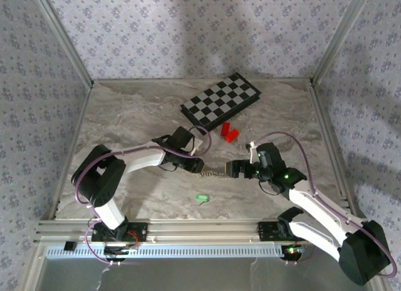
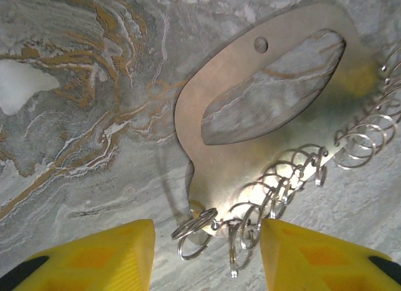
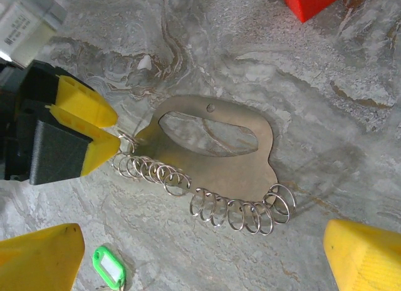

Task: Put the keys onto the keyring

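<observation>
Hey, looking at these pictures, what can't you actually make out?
Green key tag: right wrist view, bottom edge cuts it off, so any metal part is unseen; tiny in the top view.
Rings: left wrist view, right edge cuts off the row's far end.
Red block: right wrist view, top edge cuts it.
Left gripper: contact with the end ring is unclear.

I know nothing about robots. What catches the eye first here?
Two white arms meet over the keyring, a flat metal plate edged with wire rings. The left hand has yellow fingers either side of the end rings; the right hand stands wide open. A green-tagged key lies nearer the arms' bases, a checkered board farther back.
</observation>
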You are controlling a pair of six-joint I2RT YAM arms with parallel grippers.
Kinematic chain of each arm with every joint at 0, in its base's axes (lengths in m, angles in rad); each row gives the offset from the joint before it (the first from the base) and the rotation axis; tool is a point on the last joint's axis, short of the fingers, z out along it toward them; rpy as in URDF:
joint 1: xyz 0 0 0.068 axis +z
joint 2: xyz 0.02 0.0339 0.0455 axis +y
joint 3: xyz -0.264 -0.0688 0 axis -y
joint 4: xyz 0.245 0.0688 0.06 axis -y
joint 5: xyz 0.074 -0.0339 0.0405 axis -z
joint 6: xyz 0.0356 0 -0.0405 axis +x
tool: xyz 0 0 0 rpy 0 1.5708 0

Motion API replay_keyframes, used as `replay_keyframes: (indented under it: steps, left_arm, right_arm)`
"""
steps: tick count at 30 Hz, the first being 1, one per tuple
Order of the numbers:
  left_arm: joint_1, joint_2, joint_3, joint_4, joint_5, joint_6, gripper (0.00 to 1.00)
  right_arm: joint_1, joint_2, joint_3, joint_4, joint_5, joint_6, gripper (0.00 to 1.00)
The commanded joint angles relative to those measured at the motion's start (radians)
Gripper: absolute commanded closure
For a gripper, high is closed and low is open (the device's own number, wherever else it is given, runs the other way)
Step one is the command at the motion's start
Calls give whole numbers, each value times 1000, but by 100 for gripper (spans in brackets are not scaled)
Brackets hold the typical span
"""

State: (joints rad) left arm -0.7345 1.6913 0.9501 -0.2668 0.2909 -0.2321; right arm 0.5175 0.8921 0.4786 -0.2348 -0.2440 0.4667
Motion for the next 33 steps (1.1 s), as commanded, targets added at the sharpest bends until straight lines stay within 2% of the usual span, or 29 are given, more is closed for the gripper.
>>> replay_keyframes:
  steps: [1,8,11,17,33]
  left_arm:
    - [-9,19,27,-42,-15,27,55]
    - [-11,24,36,-46,-27,34,62]
    - [-10,31,45,-50,-29,34,71]
    - [-16,47,65,-56,-27,43,72]
    - [-23,57,67,-61,-25,51,83]
  right_arm:
    - [-19,1,29,2,-45,-12,0]
    - [-45,0,31,4,-67,-16,0]
    - [-52,-4,31,2,-75,-19,0]
    - [-62,-5,29,5,-80,-20,1]
    - [-95,-36,33,-13,-84,-31,0]
